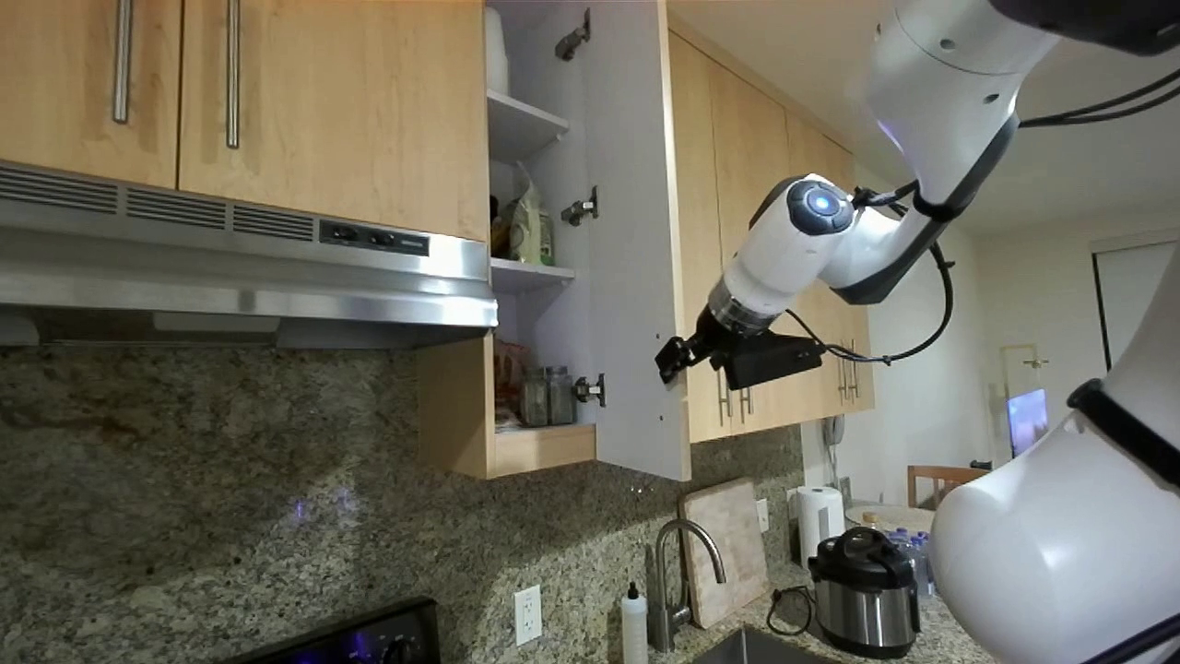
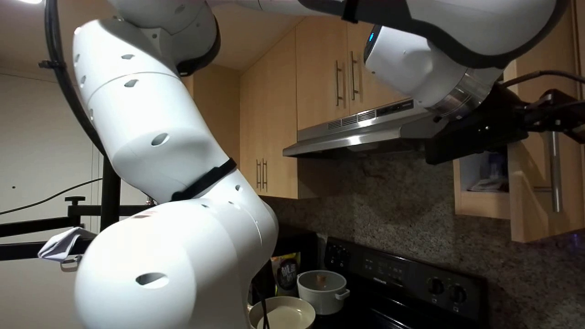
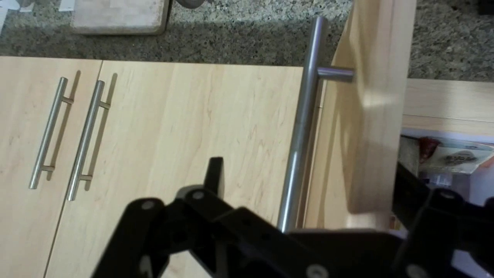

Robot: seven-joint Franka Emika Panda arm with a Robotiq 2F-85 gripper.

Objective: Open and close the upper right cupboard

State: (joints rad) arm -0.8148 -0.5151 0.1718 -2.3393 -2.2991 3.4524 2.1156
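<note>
Robotiq gripper (image 3: 310,170) straddles the door edge (image 3: 386,116) and bar handle (image 3: 299,143), fingers (image 3: 214,173) wide apart. Upper right cupboard (image 1: 613,277) stands open, shelves (image 1: 523,126) exposed.

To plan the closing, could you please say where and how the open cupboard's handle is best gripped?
I'd likely grip the handle mid-length, across its thickness, from the outer side of the open door: the handle is a slim upright bar that a post holds clear.
</note>
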